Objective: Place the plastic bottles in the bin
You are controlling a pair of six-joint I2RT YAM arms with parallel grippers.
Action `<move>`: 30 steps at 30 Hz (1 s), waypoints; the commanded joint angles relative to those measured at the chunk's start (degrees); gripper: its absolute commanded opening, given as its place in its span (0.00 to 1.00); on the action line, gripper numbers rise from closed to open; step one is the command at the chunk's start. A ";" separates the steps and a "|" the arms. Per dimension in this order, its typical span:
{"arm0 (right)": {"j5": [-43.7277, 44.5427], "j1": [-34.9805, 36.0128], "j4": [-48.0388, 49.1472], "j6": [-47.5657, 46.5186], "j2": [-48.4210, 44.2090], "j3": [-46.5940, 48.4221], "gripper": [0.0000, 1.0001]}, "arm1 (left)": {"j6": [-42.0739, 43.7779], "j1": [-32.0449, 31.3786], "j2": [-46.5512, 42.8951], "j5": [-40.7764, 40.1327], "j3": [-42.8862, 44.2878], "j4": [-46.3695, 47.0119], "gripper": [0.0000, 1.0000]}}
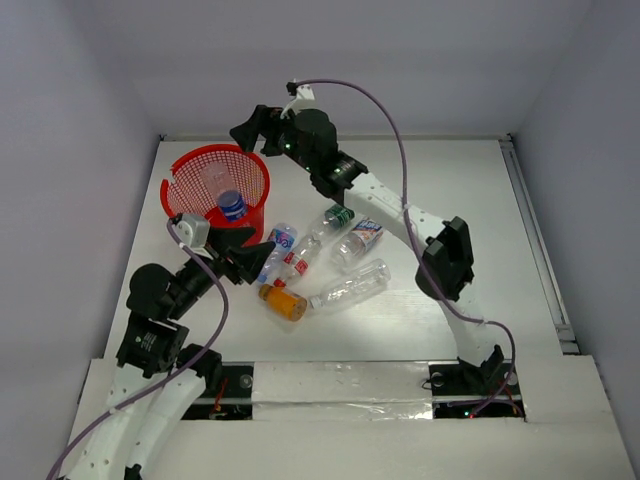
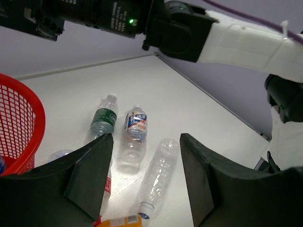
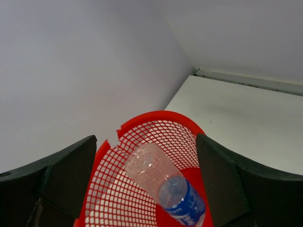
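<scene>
The red mesh bin (image 1: pixel 182 166) stands at the far left with one blue-labelled bottle (image 1: pixel 230 204) inside, leaning neck down; it also shows in the right wrist view (image 3: pixel 166 183). My right gripper (image 1: pixel 250 128) is open and empty above the bin's far rim (image 3: pixel 156 115). Several bottles lie right of the bin: a green-labelled one (image 1: pixel 336 217), a blue-white one (image 1: pixel 359 239), a red-white one (image 1: pixel 298 262), a clear unlabelled one (image 1: pixel 352 287) and an orange one (image 1: pixel 283 301). My left gripper (image 1: pixel 262 244) is open and empty above them, with the clear bottle (image 2: pixel 158 174) well away from its fingers.
Another blue-labelled bottle (image 1: pixel 281 243) lies by the bin's base next to my left fingers. The right arm (image 2: pixel 236 33) stretches across the far side of the table. The bin's wall (image 2: pixel 26 124) is at the left of the left wrist view.
</scene>
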 commanded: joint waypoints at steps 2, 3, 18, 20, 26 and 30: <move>3.62 0.45 5.13 -5.89 -15.24 -8.91 0.85 | 0.06 -0.23 3.24 2.29 -0.93 5.65 0.53; 4.32 0.45 6.78 -6.52 -17.87 -12.26 0.71 | -0.99 -0.23 4.13 2.38 -0.84 6.01 0.50; 15.74 -11.50 4.53 -5.29 -72.90 -70.55 0.19 | 0.31 -35.02 37.41 -31.27 11.01 6.89 0.37; 22.13 -11.50 3.12 -3.90 -77.38 -75.72 0.18 | 2.60 -38.46 45.04 -32.69 15.76 6.27 0.41; 28.05 -12.03 -3.12 -2.40 -91.28 -83.92 0.25 | 8.41 -39.08 59.04 -29.88 21.39 5.75 0.64; 27.80 -12.03 -7.43 -1.07 -96.29 -87.26 0.54 | 8.67 -39.08 63.01 -29.35 21.48 6.62 0.72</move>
